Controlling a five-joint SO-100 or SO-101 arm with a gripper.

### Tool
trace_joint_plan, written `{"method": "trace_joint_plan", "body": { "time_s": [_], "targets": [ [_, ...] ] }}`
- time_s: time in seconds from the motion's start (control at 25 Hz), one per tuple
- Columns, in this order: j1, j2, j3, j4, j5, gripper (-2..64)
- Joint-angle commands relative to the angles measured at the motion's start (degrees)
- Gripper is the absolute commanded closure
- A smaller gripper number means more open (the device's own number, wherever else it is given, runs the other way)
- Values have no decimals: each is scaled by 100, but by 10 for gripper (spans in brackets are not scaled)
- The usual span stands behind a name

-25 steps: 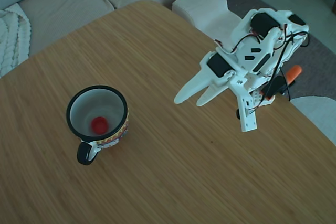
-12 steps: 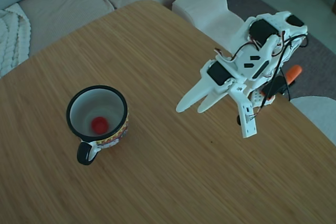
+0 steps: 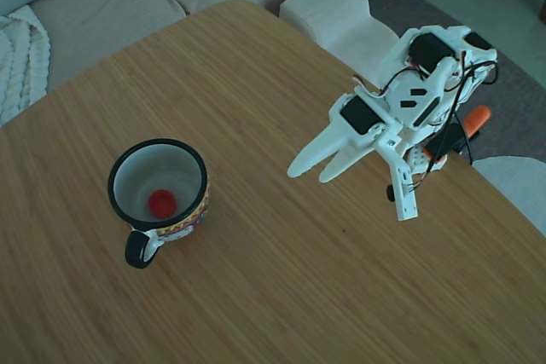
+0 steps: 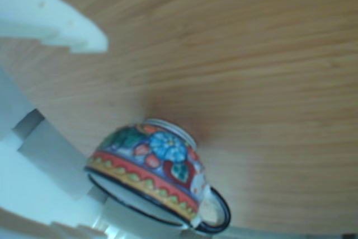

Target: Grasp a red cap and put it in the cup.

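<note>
Gripper [image 3: 309, 172] wide open and empty above the table [image 3: 256, 83], arm folded near the right edge, red cap [image 3: 161, 203] inside the cup [image 3: 159, 187]

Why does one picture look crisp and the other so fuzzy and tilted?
The fixed view is sharp under soft, even light: the red cap shows clearly inside the cup, the gripper casting little shadow. The other view is blurred, and the cup appears upside down there, its painted band smeared, pale robot parts out of focus at left.
</note>
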Motion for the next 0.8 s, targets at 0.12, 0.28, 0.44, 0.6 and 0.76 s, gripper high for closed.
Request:
{"method": "trace_joint_plan", "body": {
  "time_s": [0.12, 0.28, 0.44, 0.6, 0.76],
  "targets": [
    [9, 70, -35, -9, 35, 206],
    [62, 70, -35, -9, 35, 206],
    [62, 70, -35, -9, 35, 206],
    [53, 70, -35, -9, 35, 206],
    [44, 70, -35, -9, 35, 206]
  ]
}}
